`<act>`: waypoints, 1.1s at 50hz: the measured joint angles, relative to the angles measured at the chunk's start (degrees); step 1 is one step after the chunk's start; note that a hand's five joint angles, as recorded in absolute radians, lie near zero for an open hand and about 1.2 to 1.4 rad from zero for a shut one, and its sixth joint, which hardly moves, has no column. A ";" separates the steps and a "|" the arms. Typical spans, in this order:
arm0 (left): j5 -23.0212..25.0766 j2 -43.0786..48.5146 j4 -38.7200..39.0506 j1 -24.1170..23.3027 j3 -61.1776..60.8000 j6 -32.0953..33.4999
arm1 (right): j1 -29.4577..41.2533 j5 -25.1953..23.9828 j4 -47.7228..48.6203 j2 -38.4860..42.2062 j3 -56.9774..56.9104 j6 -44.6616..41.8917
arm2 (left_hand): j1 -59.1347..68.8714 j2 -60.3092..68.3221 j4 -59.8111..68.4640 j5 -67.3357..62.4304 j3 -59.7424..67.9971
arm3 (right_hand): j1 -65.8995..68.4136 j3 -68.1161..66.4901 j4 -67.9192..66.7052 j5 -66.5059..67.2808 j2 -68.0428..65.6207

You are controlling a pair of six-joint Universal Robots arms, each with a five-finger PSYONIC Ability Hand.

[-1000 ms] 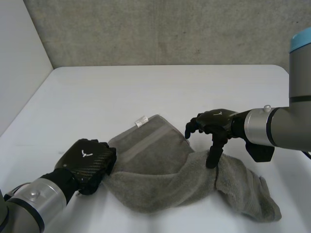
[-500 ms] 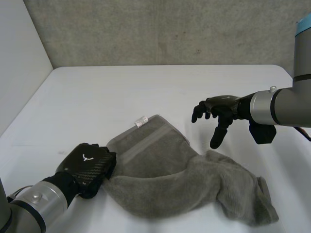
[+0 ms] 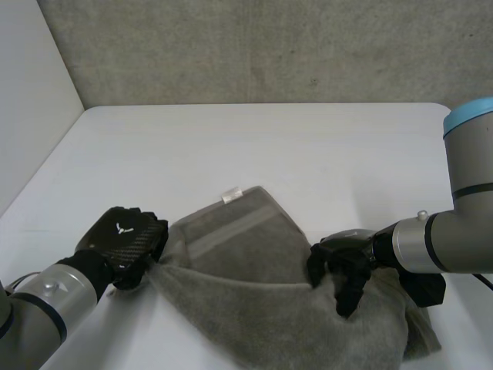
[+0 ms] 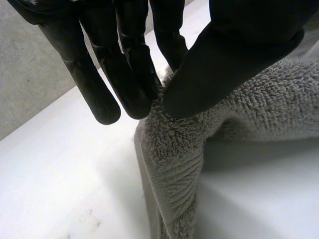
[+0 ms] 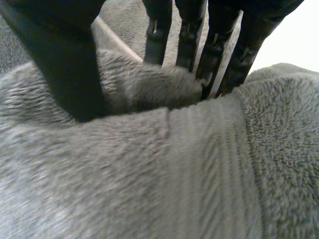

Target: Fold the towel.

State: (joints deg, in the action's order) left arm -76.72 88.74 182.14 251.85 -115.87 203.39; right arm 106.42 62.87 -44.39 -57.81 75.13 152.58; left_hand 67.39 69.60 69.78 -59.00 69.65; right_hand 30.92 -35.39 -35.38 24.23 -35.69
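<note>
Two black hands grip one grey towel (image 3: 246, 297) — it lies rumpled on the near part of the white table (image 3: 269, 146). A flatter banded panel with a small white tag (image 3: 229, 194) is turned to the far side, and a thicker fold is heaped across the front. At the towel's left end, the left hand (image 3: 123, 239) has its fingers (image 4: 124, 74) and thumb (image 4: 224, 64) pinched together on the cloth's edge, which stands up in a peak off the table. Toward the right end, the right hand (image 3: 343, 270) curls down into the pile, with its thumb (image 5: 65, 59) on one side and its fingers (image 5: 214, 50) on the other of a raised ridge of towel — a grasp on the cloth. The left arm (image 3: 54, 297) and right arm (image 3: 439, 243) reach in from either side, and a concrete wall (image 3: 254, 46) stands behind the table.
</note>
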 measured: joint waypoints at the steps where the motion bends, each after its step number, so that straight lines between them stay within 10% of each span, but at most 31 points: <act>1: 0.00 0.60 0.65 0.00 0.33 -0.01 | 0.01 0.10 0.58 -0.29 0.58 -0.12 | 0.00 0.00 0.00 0.00 0.00 | 11.45 -14.12 -14.07 13.97 -13.69; 14: -0.91 11.00 9.50 -0.40 13.65 0.12 | 0.32 3.19 9.94 -3.38 -10.48 -1.29 | 0.00 0.00 0.01 0.00 0.02 | 23.33 -32.01 -32.72 30.90 -31.07; 29: -12.66 14.82 28.23 -3.97 48.69 -3.87 | 5.66 21.57 63.65 -19.70 -9.12 -0.19 | 1.16 0.19 0.02 -0.53 0.05 | 24.99 -32.35 -32.84 32.70 -31.96; 46: -11.38 5.82 28.07 -5.58 13.48 -3.65 | 5.07 11.83 60.47 -30.06 20.02 -0.71 | 1.16 0.21 0.02 -0.53 0.06 | 24.90 -32.35 -32.85 32.91 -31.96; 49: -9.87 3.96 27.04 -6.26 6.04 -2.96 | 5.05 10.66 56.53 -28.32 23.07 -1.07 | 1.16 0.21 0.02 -0.53 0.06 | 0.16 -2.19 -2.27 3.84 -1.58; 55: -8.65 0.81 23.53 -8.53 -1.71 -0.29 | 4.98 10.31 52.44 -24.15 22.67 -1.52 | 1.16 0.21 0.02 -0.53 0.06 | -9.48 11.49 11.73 -10.79 11.04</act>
State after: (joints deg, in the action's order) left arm -85.37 89.56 205.67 243.32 -117.58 203.09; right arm 111.40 73.18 8.04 -81.96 97.79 151.06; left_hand 68.55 69.81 69.80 -59.53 69.71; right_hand 21.44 -23.90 -23.65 13.43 -24.65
